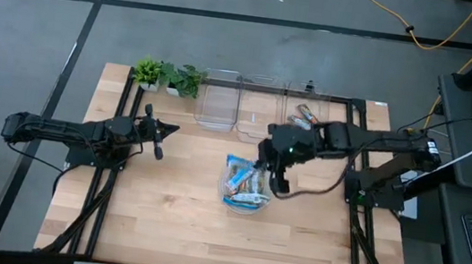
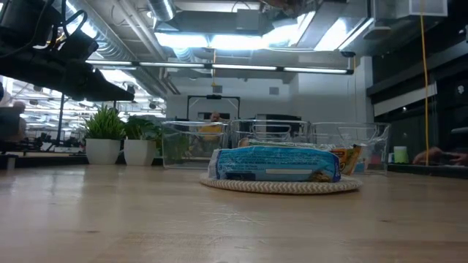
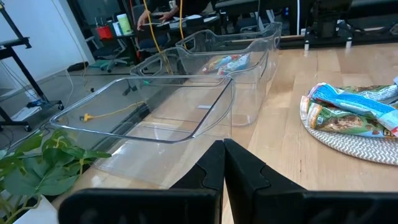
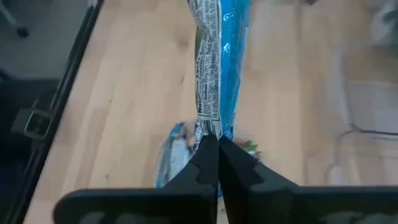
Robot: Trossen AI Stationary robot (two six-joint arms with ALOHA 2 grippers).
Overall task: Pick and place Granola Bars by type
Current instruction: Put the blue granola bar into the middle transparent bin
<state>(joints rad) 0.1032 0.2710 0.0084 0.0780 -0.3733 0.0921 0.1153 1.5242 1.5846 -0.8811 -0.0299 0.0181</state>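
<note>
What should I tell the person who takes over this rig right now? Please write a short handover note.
Right gripper: shut on a blue bar, lifted above the plate.
Left gripper: shut, empty, waiting at table's left, near the plants.
Bars: a pile lies on the plate; a few are in the right bin.
Done: some bars sorted into that bin.
Left: place the held bar, then sort the pile. The middle bin and left bin look empty.

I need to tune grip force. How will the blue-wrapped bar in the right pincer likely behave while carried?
The blue bar, pinched at one wrapper end by the right pincer, probably stays sticking out stiffly from the fingertips. Its glossy film looks slippery, so it might slide out. It seems light and fairly stiff.
</note>
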